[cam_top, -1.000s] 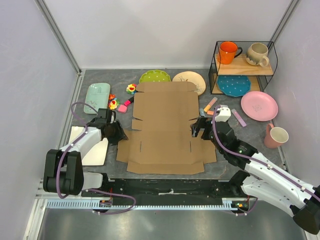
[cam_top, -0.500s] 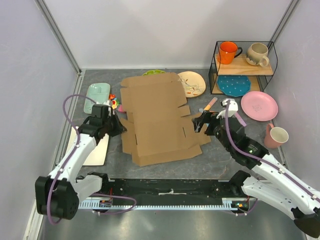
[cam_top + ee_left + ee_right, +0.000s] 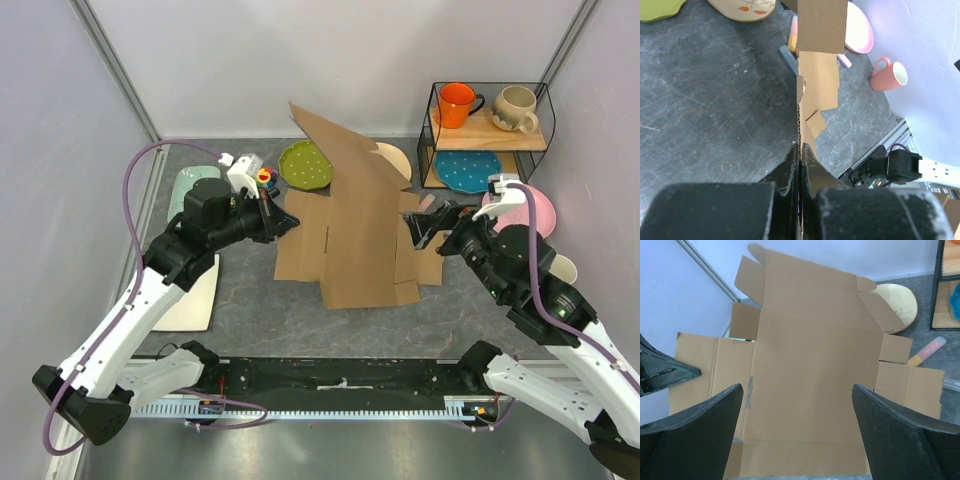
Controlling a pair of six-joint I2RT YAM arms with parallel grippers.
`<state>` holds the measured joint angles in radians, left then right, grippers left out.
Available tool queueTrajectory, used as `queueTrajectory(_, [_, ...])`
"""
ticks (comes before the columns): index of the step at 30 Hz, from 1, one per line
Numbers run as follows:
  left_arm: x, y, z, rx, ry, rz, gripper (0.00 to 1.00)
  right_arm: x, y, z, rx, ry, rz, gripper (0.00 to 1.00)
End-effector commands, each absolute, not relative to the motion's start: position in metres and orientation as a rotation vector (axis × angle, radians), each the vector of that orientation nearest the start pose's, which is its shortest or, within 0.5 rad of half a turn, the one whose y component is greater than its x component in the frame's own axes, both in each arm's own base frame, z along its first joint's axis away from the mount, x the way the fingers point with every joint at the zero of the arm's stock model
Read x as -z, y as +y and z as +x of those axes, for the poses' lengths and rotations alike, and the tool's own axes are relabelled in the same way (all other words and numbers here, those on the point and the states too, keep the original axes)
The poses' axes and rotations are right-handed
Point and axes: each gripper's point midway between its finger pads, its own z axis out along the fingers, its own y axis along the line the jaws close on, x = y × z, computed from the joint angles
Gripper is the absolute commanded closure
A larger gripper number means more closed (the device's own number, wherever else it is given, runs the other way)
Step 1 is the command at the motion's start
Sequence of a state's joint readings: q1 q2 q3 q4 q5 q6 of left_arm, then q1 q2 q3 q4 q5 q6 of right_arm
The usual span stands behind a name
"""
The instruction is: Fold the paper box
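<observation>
while pale walls [image 3: 60, 150] enclose our mottled grey tabletop [image 3: 250, 300], our left gripper [image 3: 800, 152] pinches the plain brown corrugated paper box [image 3: 360, 230] (tilted up); our right gripper [image 3: 418, 232] gapes wide.

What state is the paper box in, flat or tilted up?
Tilted up: the paper box rises steeply off the table, left tool pinching its edge.

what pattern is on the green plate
Small pale dots on the lime-green round plate; top external view shows it best.

Bright even light, soft shadows, wrist-view foregrounds out of focus
</observation>
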<state>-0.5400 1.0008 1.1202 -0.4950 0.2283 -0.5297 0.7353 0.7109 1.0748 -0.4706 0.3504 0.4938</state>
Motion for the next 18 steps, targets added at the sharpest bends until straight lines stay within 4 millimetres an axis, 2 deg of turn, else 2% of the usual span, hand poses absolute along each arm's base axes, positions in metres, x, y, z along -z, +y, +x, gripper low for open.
queueTrajectory(1, [-0.343, -0.238, 0.237, 1.020, 1.921, 0.362, 0.98, -0.377, 0.131, 0.213, -0.594, 1.711, 0.051, 0.02])
queueTrajectory(2, [-0.355, -0.239, 0.234, 1.028, 1.893, 0.388, 0.98, -0.381, 0.130, 0.211, -0.603, 1.704, 0.051, 0.02])
queueTrajectory(4, [-0.365, -0.242, 0.232, 1.040, 1.868, 0.439, 0.98, -0.381, 0.131, 0.207, -0.614, 1.713, 0.040, 0.02])
queueTrajectory(5, [-0.379, -0.242, 0.230, 1.046, 1.838, 0.452, 0.98, -0.382, 0.130, 0.206, -0.620, 1.711, 0.041, 0.02])
queueTrajectory(7, [-0.391, -0.241, 0.233, 1.029, 1.818, 0.456, 0.98, -0.381, 0.131, 0.204, -0.630, 1.718, 0.033, 0.02])
queueTrajectory(8, [-0.404, -0.240, 0.236, 1.019, 1.797, 0.458, 0.98, -0.381, 0.131, 0.203, -0.633, 1.718, 0.040, 0.02])
queueTrajectory(10, [-0.411, -0.238, 0.239, 1.007, 1.798, 0.459, 0.98, -0.380, 0.132, 0.201, -0.641, 1.721, 0.031, 0.02])
queueTrajectory(14, [-0.442, -0.243, 0.234, 1.098, 1.751, 0.493, 0.98, -0.383, 0.132, 0.199, -0.651, 1.717, 0.014, 0.02])
queueTrajectory(18, [-0.446, -0.265, 0.220, 1.298, 1.766, 0.585, 0.98, -0.390, 0.134, 0.194, -0.662, 1.705, -0.025, 0.02])
